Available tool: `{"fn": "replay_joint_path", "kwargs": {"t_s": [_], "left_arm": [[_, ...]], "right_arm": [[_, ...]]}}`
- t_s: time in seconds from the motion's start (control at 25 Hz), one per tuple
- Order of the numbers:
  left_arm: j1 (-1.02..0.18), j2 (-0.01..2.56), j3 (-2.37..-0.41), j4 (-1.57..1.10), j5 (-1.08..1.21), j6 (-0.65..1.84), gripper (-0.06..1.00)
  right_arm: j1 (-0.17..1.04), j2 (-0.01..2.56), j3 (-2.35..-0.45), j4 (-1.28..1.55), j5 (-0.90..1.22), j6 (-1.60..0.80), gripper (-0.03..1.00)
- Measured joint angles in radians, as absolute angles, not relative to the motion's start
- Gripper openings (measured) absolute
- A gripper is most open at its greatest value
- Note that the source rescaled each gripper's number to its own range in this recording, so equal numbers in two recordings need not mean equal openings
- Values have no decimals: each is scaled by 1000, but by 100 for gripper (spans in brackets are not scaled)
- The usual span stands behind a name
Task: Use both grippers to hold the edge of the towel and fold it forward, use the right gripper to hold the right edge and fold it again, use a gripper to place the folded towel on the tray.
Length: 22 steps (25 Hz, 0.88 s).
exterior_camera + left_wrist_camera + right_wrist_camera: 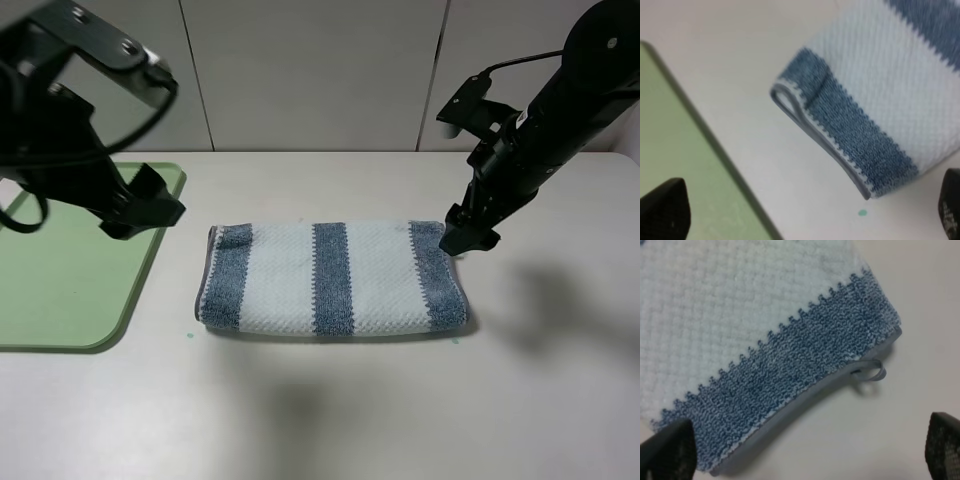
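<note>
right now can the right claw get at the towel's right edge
Probably yes: the right claw is open at the towel's right end, and its hem lies uncovered below with nothing in between.

The towel (333,278) carries broad blue-grey and white stripes in a waffle weave, with zigzag borders between the colours. Its hem (805,401) and loop (871,372) are pale grey. The tray (60,290) is pale green, the table (330,420) off-white with a tiny green speck (862,212). The left gripper (150,205) and right gripper (465,238) are black.

Tool (805,451), tips wide apart, over towel (740,315) hem (805,399), loop (871,372).
</note>
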<state>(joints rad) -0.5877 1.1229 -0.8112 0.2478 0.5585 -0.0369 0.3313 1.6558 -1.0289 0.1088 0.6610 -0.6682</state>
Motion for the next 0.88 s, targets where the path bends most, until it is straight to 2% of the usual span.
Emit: {"fn": "replay_joint_path", "kwargs": {"t_s": [0.52,0.88], "left_arm": [[-588,652,-810,247,878,-110,100],[-588,504,-710,247,937,-133,100]], "right_arm": [[331,1656,-1029,109,654,-610,100],[331,1656,-1029,102,654,-576,100]]}}
